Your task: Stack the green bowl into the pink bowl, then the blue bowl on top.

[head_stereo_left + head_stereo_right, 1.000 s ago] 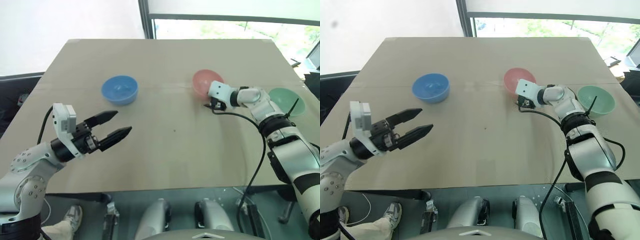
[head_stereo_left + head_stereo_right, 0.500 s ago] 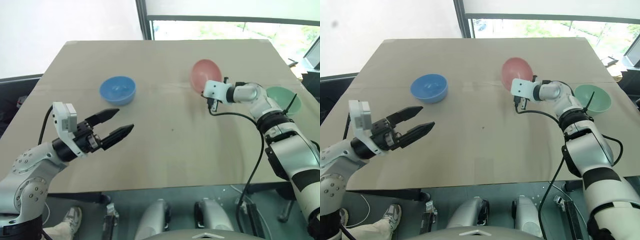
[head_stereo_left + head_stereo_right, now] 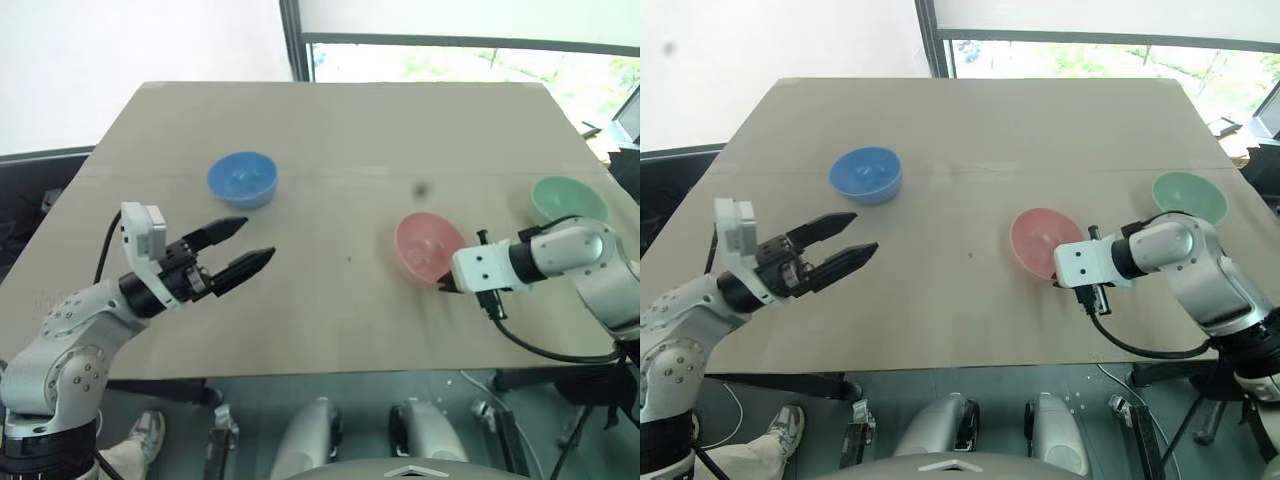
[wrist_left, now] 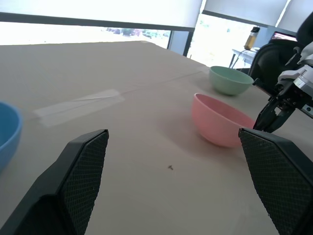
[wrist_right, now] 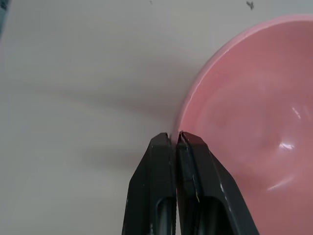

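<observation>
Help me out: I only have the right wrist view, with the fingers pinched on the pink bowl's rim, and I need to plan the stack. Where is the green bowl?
Observer: The green bowl sits empty near the right edge of the table, beyond the pink bowl and apart from it.
Operator: And the blue one?
Observer: The blue bowl is on the left half of the table, also empty.
Operator: Is the left gripper busy?
Observer: No, the left gripper hangs open over the near left of the table, holding nothing.
</observation>
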Robot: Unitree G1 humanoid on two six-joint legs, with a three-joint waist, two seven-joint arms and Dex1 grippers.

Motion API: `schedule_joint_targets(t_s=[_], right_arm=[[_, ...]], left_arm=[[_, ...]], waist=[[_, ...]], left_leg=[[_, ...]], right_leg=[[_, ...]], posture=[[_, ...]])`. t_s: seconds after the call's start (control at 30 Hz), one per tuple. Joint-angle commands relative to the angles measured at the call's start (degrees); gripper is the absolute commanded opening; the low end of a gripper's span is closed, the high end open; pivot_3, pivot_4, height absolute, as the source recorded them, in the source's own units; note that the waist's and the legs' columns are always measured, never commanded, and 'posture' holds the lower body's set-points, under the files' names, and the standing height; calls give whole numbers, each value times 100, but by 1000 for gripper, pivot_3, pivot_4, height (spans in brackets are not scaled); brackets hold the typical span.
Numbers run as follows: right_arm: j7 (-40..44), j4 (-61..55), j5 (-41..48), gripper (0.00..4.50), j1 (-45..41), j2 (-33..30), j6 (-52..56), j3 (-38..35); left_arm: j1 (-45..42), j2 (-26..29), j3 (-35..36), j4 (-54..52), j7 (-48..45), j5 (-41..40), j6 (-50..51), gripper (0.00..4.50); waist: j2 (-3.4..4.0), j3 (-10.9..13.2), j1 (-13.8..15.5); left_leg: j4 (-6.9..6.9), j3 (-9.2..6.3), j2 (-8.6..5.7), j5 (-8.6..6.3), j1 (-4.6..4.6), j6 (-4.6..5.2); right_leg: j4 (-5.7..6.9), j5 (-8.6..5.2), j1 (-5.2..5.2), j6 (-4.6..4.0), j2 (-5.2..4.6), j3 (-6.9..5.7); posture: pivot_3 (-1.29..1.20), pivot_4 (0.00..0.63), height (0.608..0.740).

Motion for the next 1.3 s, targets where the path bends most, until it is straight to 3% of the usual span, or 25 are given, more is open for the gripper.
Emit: schedule_joint_targets(t_s=[0.03,0.2,0.3,0.4,0.5,0.6,0.7,1.0,1.1,1.2,1.23,1.3], right_arm=[[-84,-414,56,843,-86,132,461,49],[-604,-593,80,3089,-195,394,941,-235],[-706,-826,635,4118,-329,510,1808,-747],[-880,-650,1216,4118,-665,412,2680,-1643],[-1354,457,835,4118,-854,-112,2367,-2118],[-2151,1862,265,4118,-1035,-352,1889,-2082],[-2744,3448,-85,4118,-1273,-170,1421,-1877],[-2777,6249,-434,4118,-1951,405,343,-1356],[-2961,6682,-475,3319,-2255,465,61,-1371],[-2901,6746,-499,1928,-2344,449,-68,-1341],[-2886,6731,-508,1750,-2334,435,-88,-1334],[-2855,6688,-514,922,-2293,408,-107,-1334]], left_arm=[[-144,33,-30,66,-89,57,-132,4500],[-172,15,-69,82,-115,70,-146,4500],[-136,-8,-81,52,-121,69,-150,4500],[-99,-34,-73,27,-122,61,-144,4500],[-108,-71,-96,41,-117,62,-143,4500],[-163,-127,-189,75,-108,104,-156,4500],[-259,-167,-285,113,-130,126,-159,4500],[-255,-152,-281,45,-130,120,-124,4500],[-175,-150,-192,-73,-123,32,-91,4500],[-101,-147,-65,-230,-414,-243,-165,4500],[-74,-116,-42,-276,-554,-332,-184,4500],[-68,-40,-36,-330,-740,-487,-128,4500]], waist=[[-1,-1,5],[-4,-2,22],[-3,0,29],[-3,1,61],[-9,-1,119],[-24,-11,124],[-24,-11,84],[4,6,-64],[4,6,-53],[2,6,-48],[2,6,-37],[2,6,-28]], left_leg=[[0,0,3,2,3,-2],[0,-1,0,9,-10,-15],[-2,-1,-2,10,-22,-16],[-2,-2,-3,9,-29,-15],[-1,-1,-3,2,-27,-5],[-2,-3,-7,1,-24,-5],[-2,4,-8,9,-24,-15],[-6,20,-3,13,-26,-15],[-3,20,-4,13,-25,-14],[-2,19,-3,13,-23,-14],[-2,19,-3,13,-23,-14],[-2,18,-3,13,-24,-14]], right_leg=[[3,0,0,-1,2,0],[-8,9,-4,14,3,-1],[-17,10,-10,16,3,-1],[-18,10,-15,16,2,-2],[-18,10,-14,14,0,-2],[-21,0,-13,-3,-4,-4],[-22,1,-9,-2,-6,-2],[-16,11,-15,16,9,7],[-14,11,-14,17,9,8],[-14,11,-13,17,9,8],[-14,11,-13,17,9,8],[-14,11,-13,16,8,8]], posture=[[0,150,740],[0,150,740],[0,150,740],[0,150,740],[0,150,740],[0,150,740],[0,150,740],[0,150,740],[0,150,740],[0,150,740],[0,150,740],[0,150,740]])
